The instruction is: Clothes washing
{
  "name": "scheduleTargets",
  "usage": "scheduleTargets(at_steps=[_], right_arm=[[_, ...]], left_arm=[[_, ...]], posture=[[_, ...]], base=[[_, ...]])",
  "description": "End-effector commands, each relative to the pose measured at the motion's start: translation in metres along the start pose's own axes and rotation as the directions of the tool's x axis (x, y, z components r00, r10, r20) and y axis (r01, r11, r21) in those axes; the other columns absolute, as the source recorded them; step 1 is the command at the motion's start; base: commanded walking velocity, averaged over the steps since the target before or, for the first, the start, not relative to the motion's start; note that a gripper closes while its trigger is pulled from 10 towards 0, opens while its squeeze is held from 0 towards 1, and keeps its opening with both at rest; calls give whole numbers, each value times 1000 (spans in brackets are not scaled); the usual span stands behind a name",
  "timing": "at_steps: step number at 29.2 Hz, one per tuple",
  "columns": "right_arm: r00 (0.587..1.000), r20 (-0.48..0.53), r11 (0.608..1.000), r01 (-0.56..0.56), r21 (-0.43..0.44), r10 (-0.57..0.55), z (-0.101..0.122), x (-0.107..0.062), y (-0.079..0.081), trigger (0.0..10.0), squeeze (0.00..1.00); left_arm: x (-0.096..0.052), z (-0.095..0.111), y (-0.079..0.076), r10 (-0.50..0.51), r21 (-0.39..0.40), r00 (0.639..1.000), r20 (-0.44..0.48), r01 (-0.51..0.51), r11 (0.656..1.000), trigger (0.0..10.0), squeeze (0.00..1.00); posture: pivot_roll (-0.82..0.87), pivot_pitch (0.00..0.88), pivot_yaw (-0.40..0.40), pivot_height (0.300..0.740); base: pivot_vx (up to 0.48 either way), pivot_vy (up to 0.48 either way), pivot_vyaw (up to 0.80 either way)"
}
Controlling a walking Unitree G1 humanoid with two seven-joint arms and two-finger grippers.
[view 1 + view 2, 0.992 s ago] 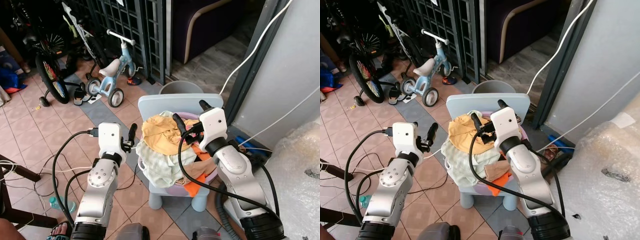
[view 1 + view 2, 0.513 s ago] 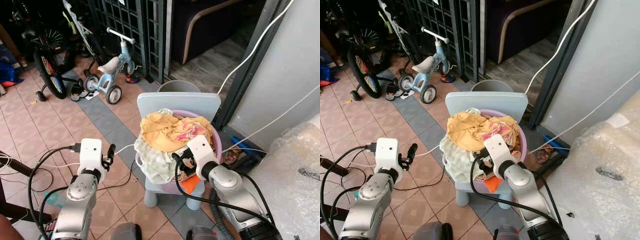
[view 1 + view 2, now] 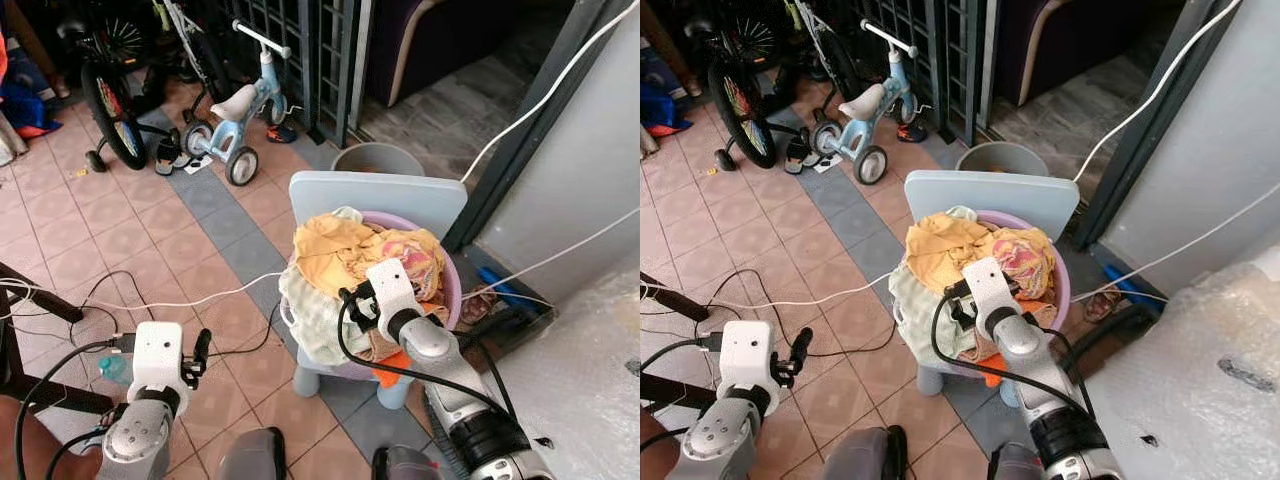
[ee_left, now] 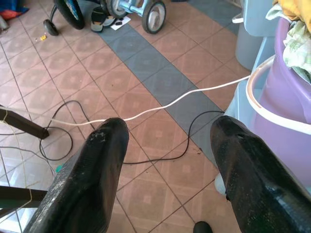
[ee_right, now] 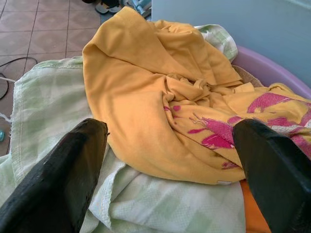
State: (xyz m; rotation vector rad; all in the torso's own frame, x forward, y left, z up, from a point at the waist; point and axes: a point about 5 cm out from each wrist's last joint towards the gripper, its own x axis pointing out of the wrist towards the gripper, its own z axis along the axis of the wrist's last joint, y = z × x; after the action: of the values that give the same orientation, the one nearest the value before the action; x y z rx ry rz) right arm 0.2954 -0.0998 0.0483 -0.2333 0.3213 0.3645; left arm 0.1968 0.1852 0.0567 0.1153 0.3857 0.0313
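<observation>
A purple basin (image 3: 453, 288) heaped with clothes stands on a pale blue plastic chair (image 3: 380, 195). On top lies a yellow garment (image 3: 335, 250) with pink print (image 5: 218, 133). A pale green checked cloth (image 3: 308, 318) hangs over the front, and an orange cloth (image 3: 394, 364) shows below. My right gripper (image 3: 355, 300) is at the front of the pile, open; its fingers (image 5: 73, 165) stand wide apart before the yellow garment, holding nothing. My left gripper (image 3: 200, 350) hangs low over the tiled floor to the chair's left, open and holding nothing (image 4: 170, 128).
A grey bucket (image 3: 378, 160) sits behind the chair. A child's balance bike (image 3: 238, 115), a bicycle (image 3: 112, 125) and a black metal gate (image 3: 320, 40) stand beyond. White and black cables (image 3: 200, 300) cross the tiles. A grey wall (image 3: 590, 150) and a bubble-wrapped object (image 3: 600, 390) are on the right.
Both arms have dropped from beside the basin. The left one now hangs low over the floor. The right gripper sank to the pile's front. The camera has shifted.
</observation>
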Motion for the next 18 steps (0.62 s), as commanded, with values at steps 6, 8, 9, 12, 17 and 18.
scheduleTargets(at_steps=[6,8,9,12,17,18], right_arm=[[999,0,999,38,-8,-38,2,17,14,10000,0],[999,-3,999,40,-10,-40,1,18,16,10000,0],[999,-16,999,43,-12,-43,0,21,17,10000,0],[991,-103,996,92,21,-90,-7,26,15,0,0],[974,-186,981,155,121,-131,-10,31,9,0,0],[970,-199,976,167,142,-137,-11,32,8,0,0]], left_arm=[[-5,11,7,54,-9,998,33,-53,999,10000,0],[-6,11,7,52,-9,998,35,-51,999,10000,0],[-7,12,6,53,-10,998,36,-52,999,10000,0],[-8,15,7,68,-21,996,48,-67,997,10000,0],[-7,19,7,69,-20,996,65,-68,997,10000,0],[-6,19,7,67,-16,996,66,-66,998,10000,0]], posture=[[212,223,25,740],[215,219,23,740],[233,217,12,740],[255,222,5,740],[257,218,7,740],[251,214,8,740]], base=[[0,0,0],[0,0,0],[0,0,0],[0,0,0],[0,0,0],[0,0,0]])
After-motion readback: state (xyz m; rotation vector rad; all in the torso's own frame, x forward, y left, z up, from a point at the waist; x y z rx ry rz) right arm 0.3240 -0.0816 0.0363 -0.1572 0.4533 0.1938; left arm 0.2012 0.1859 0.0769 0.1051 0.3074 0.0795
